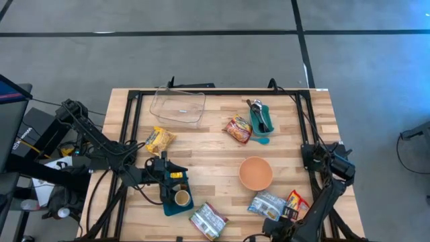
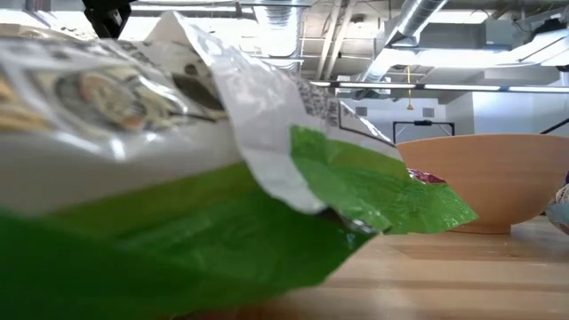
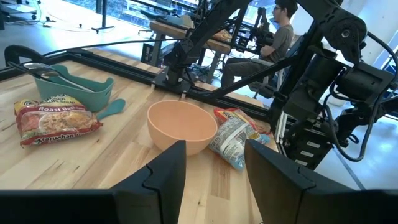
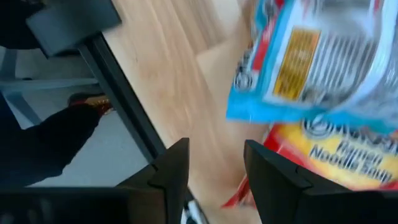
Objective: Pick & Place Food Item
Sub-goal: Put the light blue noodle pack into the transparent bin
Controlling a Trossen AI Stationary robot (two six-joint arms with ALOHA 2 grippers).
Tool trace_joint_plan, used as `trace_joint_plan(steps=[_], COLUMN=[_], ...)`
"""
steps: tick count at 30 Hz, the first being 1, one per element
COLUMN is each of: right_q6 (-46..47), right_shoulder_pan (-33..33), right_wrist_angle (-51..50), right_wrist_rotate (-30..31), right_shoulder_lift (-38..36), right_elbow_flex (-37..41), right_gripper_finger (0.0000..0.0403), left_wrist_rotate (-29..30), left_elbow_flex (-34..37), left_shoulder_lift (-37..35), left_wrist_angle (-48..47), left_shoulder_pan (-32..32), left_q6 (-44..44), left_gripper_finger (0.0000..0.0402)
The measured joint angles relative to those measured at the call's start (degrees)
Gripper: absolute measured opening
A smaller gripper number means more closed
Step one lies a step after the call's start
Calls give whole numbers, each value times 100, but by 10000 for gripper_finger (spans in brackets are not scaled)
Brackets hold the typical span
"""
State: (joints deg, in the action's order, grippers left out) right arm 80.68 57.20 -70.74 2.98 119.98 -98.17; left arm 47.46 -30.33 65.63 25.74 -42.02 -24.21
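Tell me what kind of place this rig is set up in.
Most likely a robotics lab or workshop in an industrial building. Exposed ducts run under the ceiling, the floor is bare grey concrete marked with dark lines, and a person sits at another bench beyond the wooden table.

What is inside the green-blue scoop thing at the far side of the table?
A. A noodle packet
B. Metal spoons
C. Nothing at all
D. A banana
B: the teal holder at the far side of the table has metal spoons lying in it, seen from above and from the left wrist camera; the noodle packet lies beside it on the wood.
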Motion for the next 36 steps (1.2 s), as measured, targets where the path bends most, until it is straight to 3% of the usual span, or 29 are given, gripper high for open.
trace_joint_plan(steps=[6,14,19,36], right_q6=[248,1275,354,-2337], right_shoulder_pan=[194,363,474,250], right_wrist_angle=[11,-23,-31,-70], right_wrist_rotate=[193,294,907,912], right_shoulder_lift=[0,0,37,37], right_elbow_flex=[0,0,0,0], right_gripper_finger=[137,134,132,128], left_wrist_rotate=[1,2,0,2], left_elbow_flex=[0,0,0,0], left_shoulder_lift=[0,0,0,0], left_wrist_angle=[0,2,2,2], left_shoulder_pan=[0,0,0,1], left_q6=[0,0,0,-1], left_gripper_finger=[159,159,159,159])
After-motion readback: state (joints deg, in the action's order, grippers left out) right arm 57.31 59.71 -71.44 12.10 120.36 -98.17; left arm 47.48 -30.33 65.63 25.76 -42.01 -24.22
